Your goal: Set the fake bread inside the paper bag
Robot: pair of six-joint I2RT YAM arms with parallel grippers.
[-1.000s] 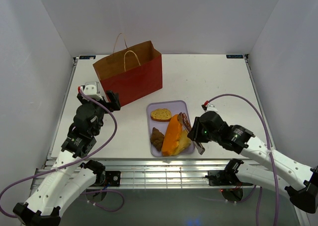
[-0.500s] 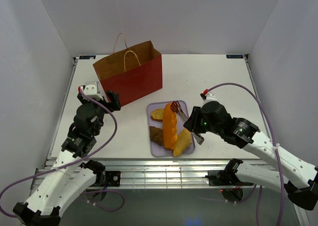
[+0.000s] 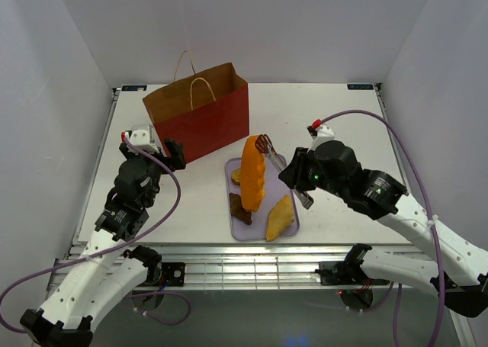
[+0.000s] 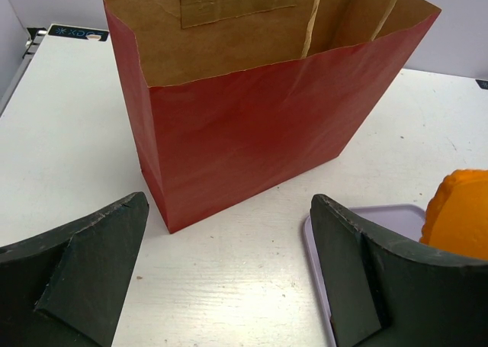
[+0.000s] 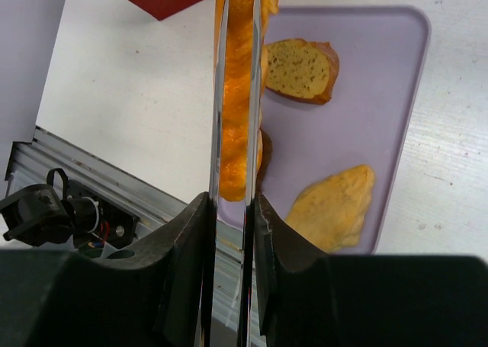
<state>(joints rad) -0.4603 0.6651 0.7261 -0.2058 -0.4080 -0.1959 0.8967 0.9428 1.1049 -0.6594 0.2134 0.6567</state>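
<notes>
Long loaf (image 5: 238,95) cropped (top edge)

I get bright, even light from overhead; the white table (image 3: 328,118) nearly washes out. Shadows are soft, with a faint one at the foot of the bag (image 4: 252,133) ahead of my left fingers (image 4: 76,278), which blur into dark wedges. The tongs (image 5: 215,133) glint between my right fingers (image 5: 183,271), which are also out of focus.

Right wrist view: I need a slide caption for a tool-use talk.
Right gripper clamps metal tongs that pinch the long orange loaf, held above the lavender tray.
</notes>
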